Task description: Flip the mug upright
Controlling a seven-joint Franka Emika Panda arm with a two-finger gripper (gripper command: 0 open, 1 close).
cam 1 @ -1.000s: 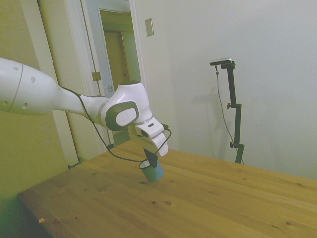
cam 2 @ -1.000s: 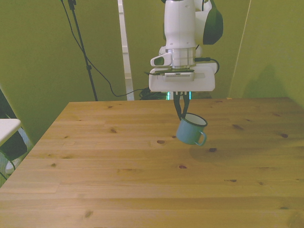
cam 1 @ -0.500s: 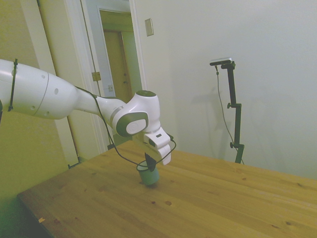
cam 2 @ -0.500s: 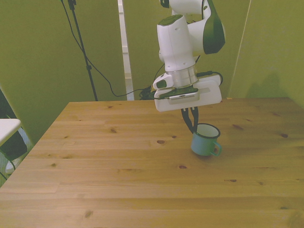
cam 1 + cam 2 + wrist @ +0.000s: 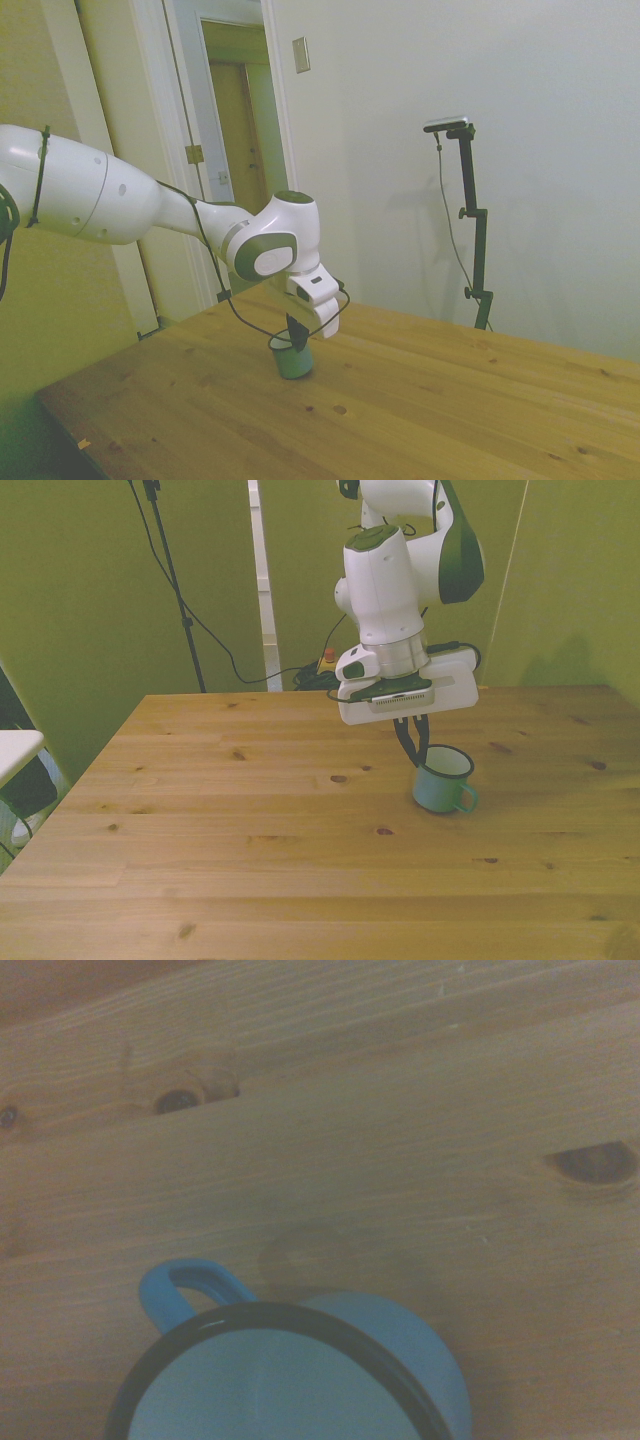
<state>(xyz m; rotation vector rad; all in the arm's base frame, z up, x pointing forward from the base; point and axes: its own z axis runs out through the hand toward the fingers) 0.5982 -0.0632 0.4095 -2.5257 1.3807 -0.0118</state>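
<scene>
The light-blue mug (image 5: 443,781) stands upright on the wooden table (image 5: 250,860), right of the middle in the front view, with its opening up and its handle toward the camera. My gripper (image 5: 414,750) comes down at the mug's far-left rim, its dark fingers (image 5: 408,738) shut on the rim wall. The side view has the mug (image 5: 292,360) resting on the table under my gripper (image 5: 297,334). Up close in the wrist view, the mug (image 5: 400,1345) shows its dark rim, pale inside and blue handle (image 5: 188,1291).
The table's near half and the front view's left side are bare wood with a few dark knots (image 5: 384,831). Behind the far edge, cables (image 5: 215,645) hang beside a green wall. A doorway (image 5: 235,110) is beyond the table in the side view.
The mug hung tilted from my gripper above the table a second ago. It has come down and toward the front view's right, and now stands upright on the wood.
</scene>
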